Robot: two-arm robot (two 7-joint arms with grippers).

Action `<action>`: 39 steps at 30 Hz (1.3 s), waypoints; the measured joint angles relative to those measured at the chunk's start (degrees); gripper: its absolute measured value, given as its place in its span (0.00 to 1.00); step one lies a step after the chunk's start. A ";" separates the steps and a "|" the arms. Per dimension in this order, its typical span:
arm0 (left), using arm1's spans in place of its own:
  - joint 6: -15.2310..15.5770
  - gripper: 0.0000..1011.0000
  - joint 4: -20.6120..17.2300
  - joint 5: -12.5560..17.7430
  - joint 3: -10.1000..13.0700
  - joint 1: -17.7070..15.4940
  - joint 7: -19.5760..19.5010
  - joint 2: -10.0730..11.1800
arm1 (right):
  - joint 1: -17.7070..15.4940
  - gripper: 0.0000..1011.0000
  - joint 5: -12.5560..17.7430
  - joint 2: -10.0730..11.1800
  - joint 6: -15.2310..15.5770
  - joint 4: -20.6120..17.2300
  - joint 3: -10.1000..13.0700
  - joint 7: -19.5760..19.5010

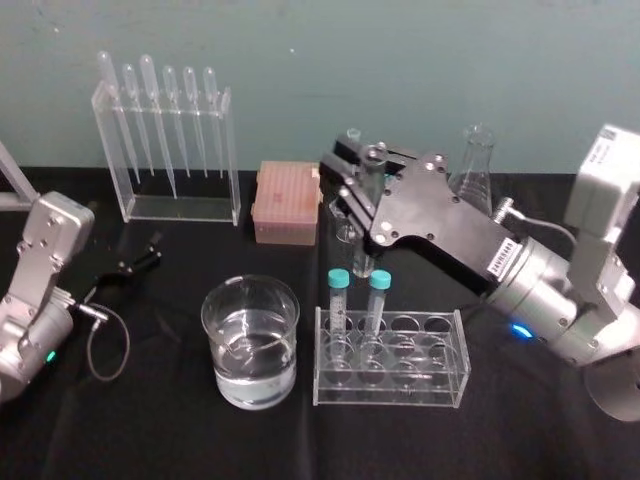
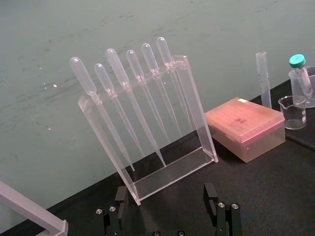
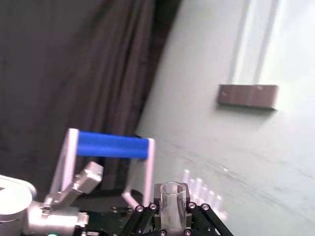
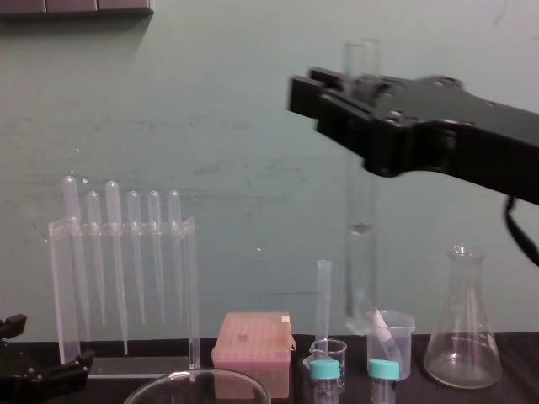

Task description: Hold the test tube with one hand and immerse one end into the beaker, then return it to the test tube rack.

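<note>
The black right gripper (image 1: 355, 175) is shut tight on the test tube (image 1: 361, 240), a long, smooth tube of clear glass with a round bottom. It holds the tube straight up in the air, over the back of the clear plastic rack (image 1: 456, 350). Two short tubes with teal caps (image 1: 339, 277) stand in the rack. The beaker (image 1: 250, 340), wide and round with water inside, sits just left of the rack. The left gripper (image 1: 135, 265) rests far to the left of the rack, with its fingers wide apart and nothing in them. A white sticker (image 1: 497, 262) on the right arm has writing too small to read.
</note>
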 joint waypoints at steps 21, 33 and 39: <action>0.00 0.99 0.00 0.00 0.00 0.00 0.00 0.00 | -8.60 0.19 2.82 -2.70 5.00 -0.16 5.17 -3.71; 0.00 0.99 0.00 0.00 0.00 0.00 0.00 0.00 | -11.12 0.19 2.03 -4.80 7.49 -0.90 6.65 -5.64; 0.00 0.99 0.00 0.00 0.00 0.00 0.00 0.00 | -13.09 0.19 0.97 -5.25 8.93 -2.80 7.40 -6.63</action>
